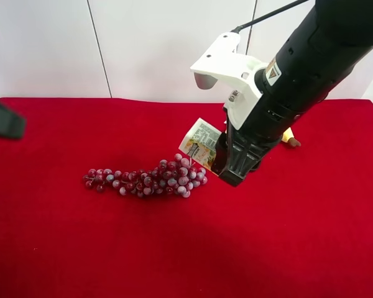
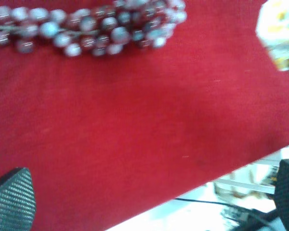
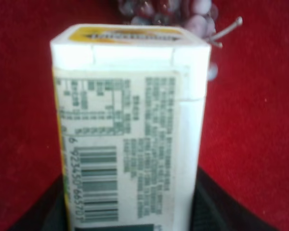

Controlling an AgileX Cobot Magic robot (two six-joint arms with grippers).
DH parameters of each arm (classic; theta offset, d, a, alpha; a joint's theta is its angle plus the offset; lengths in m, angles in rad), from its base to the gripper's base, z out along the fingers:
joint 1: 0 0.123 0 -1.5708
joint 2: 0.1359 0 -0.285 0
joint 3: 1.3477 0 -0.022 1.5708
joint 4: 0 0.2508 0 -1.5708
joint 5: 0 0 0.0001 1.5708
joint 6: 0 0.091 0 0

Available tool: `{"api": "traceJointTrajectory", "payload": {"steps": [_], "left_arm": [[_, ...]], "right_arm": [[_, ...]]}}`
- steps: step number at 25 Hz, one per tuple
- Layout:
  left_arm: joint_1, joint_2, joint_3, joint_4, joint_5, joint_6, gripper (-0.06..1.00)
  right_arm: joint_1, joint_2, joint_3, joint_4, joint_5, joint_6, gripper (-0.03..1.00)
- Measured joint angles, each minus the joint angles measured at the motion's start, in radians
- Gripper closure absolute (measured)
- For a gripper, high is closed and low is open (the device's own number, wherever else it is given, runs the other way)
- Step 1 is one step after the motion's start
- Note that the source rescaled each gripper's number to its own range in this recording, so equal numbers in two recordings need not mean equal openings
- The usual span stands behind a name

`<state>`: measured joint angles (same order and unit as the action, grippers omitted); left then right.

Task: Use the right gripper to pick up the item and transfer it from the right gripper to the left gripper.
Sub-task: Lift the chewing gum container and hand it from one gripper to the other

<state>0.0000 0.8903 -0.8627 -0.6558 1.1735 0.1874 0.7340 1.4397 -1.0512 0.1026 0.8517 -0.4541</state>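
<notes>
While I watch the overhead feed, the right gripper (image 1: 232, 166) is clenched on the carton (image 1: 201, 143), which sits tilted in its fingers just above the near end of the grapes (image 1: 146, 180). Whether the carton is fully clear of the red tabletop (image 1: 286, 248) I cannot tell from up there. On my right wrist camera the carton (image 3: 130, 130) fills most of the picture, barcode panel facing the lens and its yellow-printed end pointing away. A black finger (image 3: 38, 219) presses on one side and another on the opposite side, low on the pack. A few grapes (image 3: 183, 14) show beyond its far end.

The left gripper (image 2: 149, 197) is spread wide with nothing between its ribbed fingers (image 2: 12, 199). It looks down on bare cloth near the tabletop's edge, with the grapes (image 2: 86, 29) and a blurred corner of the carton (image 2: 279, 24) farther off. Overhead, only a dark sliver of the left arm (image 1: 3, 118) shows at the frame's edge, well apart from the carton. A banana (image 1: 291, 138) tip peeks out behind the right arm.
</notes>
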Motion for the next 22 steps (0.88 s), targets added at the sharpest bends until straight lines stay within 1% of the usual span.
{"api": "traceJointTrajectory", "payload": {"steps": [4, 5, 6, 7, 10, 13, 16, 18, 22], "left_arm": [[0.0, 0.107, -0.022, -0.124, 0.011, 0.063, -0.06], [0.0, 0.107, -0.022, -0.124, 0.011, 0.063, -0.06], [0.0, 0.152, -0.024, -0.171, 0.021, 0.093, -0.06], [0.0, 0.175, -0.025, -0.194, 0.025, 0.102, -0.06], [0.0, 0.23, -0.025, -0.252, 0.03, 0.13, -0.06], [0.0, 0.272, -0.027, -0.305, 0.031, 0.152, -0.06], [-0.001, 0.301, -0.028, -0.346, 0.031, 0.167, -0.06], [-0.011, 0.313, -0.028, -0.358, 0.031, 0.177, -0.06], [-0.056, 0.331, -0.028, -0.368, 0.031, 0.181, -0.06]], "right_arm": [[0.0, 0.002, 0.0, 0.072, -0.005, -0.072, 0.96], [0.0, 0.002, 0.0, 0.094, -0.013, -0.097, 0.96], [0.0, 0.002, 0.0, 0.119, -0.022, -0.118, 0.96], [0.0, 0.002, 0.0, 0.143, -0.025, -0.144, 0.96], [0.0, 0.002, 0.0, 0.205, -0.03, -0.21, 0.96], [0.0, 0.002, 0.0, 0.265, -0.059, -0.28, 0.96], [0.0, 0.007, -0.002, 0.317, -0.084, -0.336, 0.96], [0.0, 0.02, -0.017, 0.342, -0.085, -0.361, 0.96], [0.001, 0.053, -0.064, 0.352, -0.086, -0.378, 0.96]]}}
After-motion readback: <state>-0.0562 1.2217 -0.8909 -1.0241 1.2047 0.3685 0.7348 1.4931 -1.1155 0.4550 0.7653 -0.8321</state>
